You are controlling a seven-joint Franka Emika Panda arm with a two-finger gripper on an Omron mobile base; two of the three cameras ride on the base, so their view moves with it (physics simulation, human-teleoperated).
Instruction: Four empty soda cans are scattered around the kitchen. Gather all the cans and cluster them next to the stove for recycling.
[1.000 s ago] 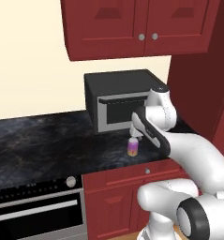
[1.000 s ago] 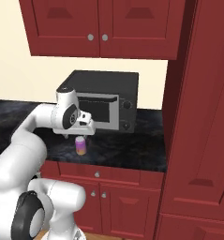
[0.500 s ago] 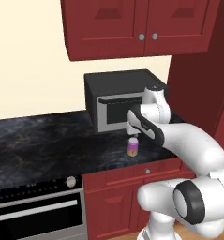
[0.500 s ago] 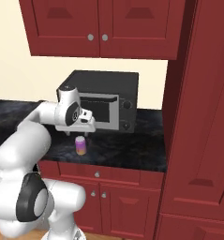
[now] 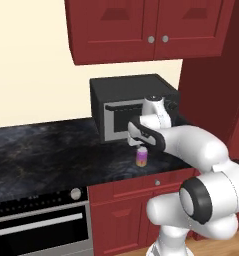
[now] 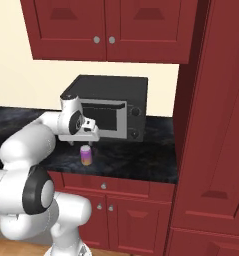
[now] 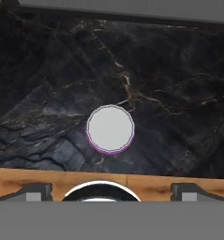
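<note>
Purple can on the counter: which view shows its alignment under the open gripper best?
Hand view: it looks straight down on the soda can, its silver top centred on the black countertop. Both base views show the can side-on, upright below the gripper.

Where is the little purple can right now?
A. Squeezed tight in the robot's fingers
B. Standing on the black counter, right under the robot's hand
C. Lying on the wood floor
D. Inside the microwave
B. The purple can stands upright on the black counter in front of the microwave, and the open gripper hovers just above it; the hand view looks straight down on its silver top.
</note>
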